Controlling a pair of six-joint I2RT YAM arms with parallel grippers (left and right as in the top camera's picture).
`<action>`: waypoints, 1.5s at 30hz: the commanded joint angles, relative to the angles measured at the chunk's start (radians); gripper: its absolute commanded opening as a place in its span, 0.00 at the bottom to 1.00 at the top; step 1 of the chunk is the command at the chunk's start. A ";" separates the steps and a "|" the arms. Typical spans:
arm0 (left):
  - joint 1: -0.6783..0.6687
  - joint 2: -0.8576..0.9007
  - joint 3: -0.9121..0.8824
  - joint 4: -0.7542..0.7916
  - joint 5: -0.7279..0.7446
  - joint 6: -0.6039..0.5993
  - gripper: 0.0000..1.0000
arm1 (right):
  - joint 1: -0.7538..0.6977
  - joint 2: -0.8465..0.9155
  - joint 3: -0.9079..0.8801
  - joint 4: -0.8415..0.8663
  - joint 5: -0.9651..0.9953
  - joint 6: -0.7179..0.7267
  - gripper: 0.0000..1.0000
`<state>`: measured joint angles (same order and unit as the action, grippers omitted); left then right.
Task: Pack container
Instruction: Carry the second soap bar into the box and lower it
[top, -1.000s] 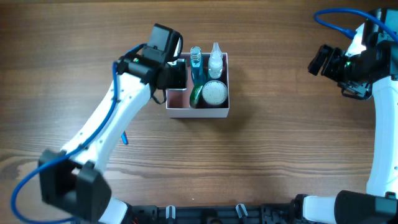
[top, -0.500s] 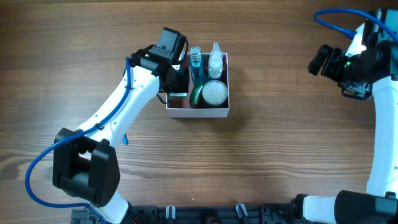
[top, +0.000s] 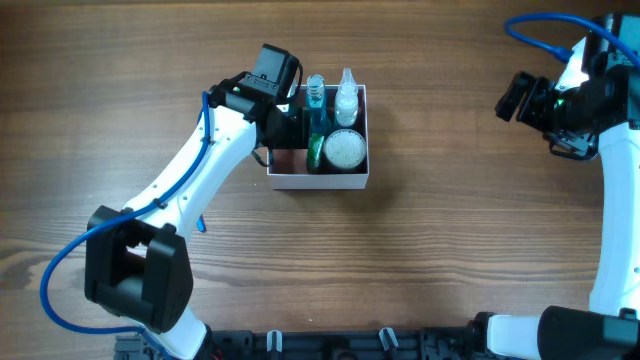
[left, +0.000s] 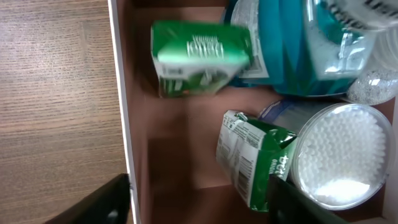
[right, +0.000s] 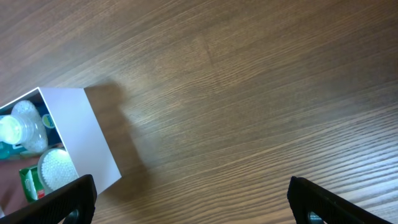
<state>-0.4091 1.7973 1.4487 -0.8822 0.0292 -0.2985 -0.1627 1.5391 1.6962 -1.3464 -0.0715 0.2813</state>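
Note:
The container, a square white-walled box with a dusty-pink floor, sits at the table's middle back. It holds a blue bottle, a clear bottle, a round white bristly tub and a green-and-white box. My left gripper hangs over its left half, open and empty. The left wrist view shows my left gripper above the pink floor, a blurred green-and-white box at the far wall, a second one beside the tub. My right gripper is open and empty, far right.
The right wrist view shows bare wood under my open right gripper and the container's white wall at the left. A short blue object lies on the table beside the left arm.
My left gripper has moved a little lower over the container's left half. The right arm has not moved.

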 joint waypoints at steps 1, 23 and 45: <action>0.005 -0.004 0.019 0.000 0.047 -0.001 0.55 | 0.000 0.015 0.002 -0.001 -0.013 -0.019 1.00; -0.184 -0.023 0.019 -0.004 0.049 0.006 0.04 | 0.000 0.015 -0.003 0.000 -0.013 -0.020 1.00; -0.177 0.100 0.019 0.027 -0.026 0.033 0.04 | 0.000 0.015 -0.003 -0.001 -0.013 -0.020 1.00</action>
<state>-0.5953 1.8816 1.4498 -0.8581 0.0681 -0.2901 -0.1627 1.5391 1.6962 -1.3464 -0.0715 0.2813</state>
